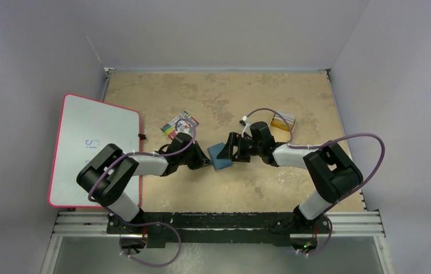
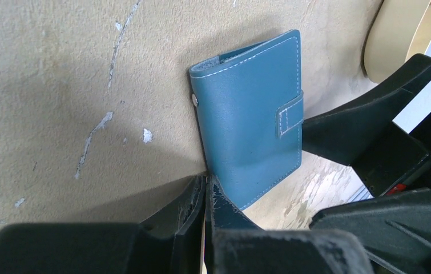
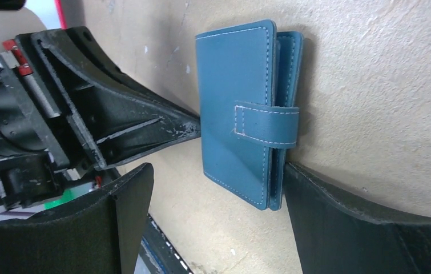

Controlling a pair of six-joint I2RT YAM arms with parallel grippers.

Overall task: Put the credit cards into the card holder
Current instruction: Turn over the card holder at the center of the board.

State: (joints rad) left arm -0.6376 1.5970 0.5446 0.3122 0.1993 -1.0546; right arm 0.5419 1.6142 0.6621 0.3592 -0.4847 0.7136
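1. The closed teal card holder point(image 1: 221, 155) lies flat mid-table point(image 1: 213, 97), with its strap fastened.
2. The left gripper point(image 2: 206, 191) has its jaws pressed together, tips touching the holder's edge.
3. The right gripper point(image 1: 233, 149), its jaws spread wide, sits just beside the holder's opposite side.

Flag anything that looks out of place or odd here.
The card holder lies shut, strap wrapped round its edge, so no card can go in yet. The whiteboard sits askew and seems to overhang the table's left edge.

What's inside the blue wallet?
You can't see inside. The blue wallet is folded shut, its strap wrapped over the edge. Only the cover and layered edges show; whatever is inside is hidden.
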